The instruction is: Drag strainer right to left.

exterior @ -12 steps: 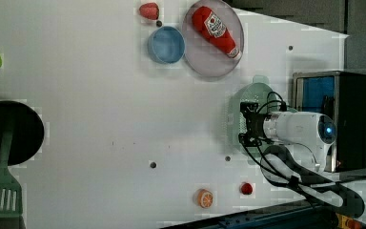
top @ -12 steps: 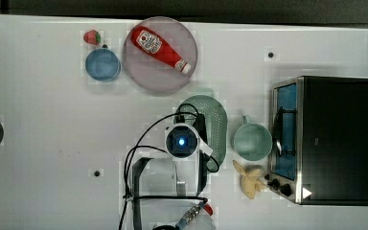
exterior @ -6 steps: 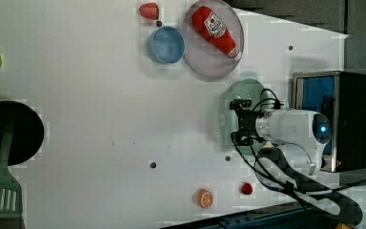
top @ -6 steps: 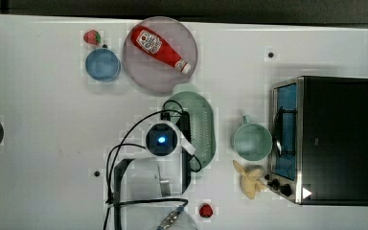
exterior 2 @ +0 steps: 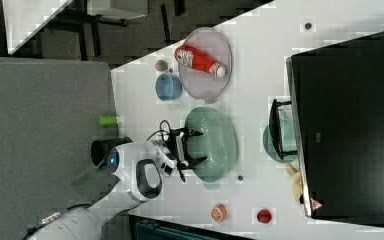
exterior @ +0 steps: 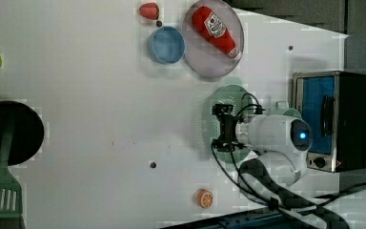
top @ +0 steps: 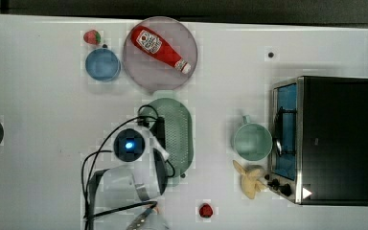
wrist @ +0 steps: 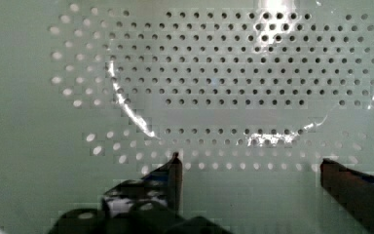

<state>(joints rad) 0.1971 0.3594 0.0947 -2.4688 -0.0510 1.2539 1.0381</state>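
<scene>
The strainer point(top: 179, 134) is a pale mint-green oval colander with small holes, lying on the white table just below the grey plate in the top view. It also shows as the strainer point(exterior: 228, 93) and the strainer point(exterior 2: 217, 145). My gripper point(top: 162, 146) reaches down into the strainer at the side toward the top view's left. The gripper point(exterior: 223, 128) stands open, its black fingers spread wide. The wrist view looks onto the perforated strainer floor point(wrist: 224, 87) between the two fingertips point(wrist: 174, 173). Nothing is clamped between them.
A grey plate point(top: 143, 76) carrying a ketchup bottle point(top: 160, 48) sits close by, with a blue bowl point(top: 103, 63) and a strawberry point(top: 92, 37) beside it. To the top view's right stand a mint mug point(top: 252, 141), a banana point(top: 250, 181) and a toaster oven point(top: 326, 139). A black pan point(exterior: 9, 133) lies at the left view's left.
The strainer has slid toward the top view's left, away from the mug, with my open gripper moving along inside it. The arm has swung the same way.
</scene>
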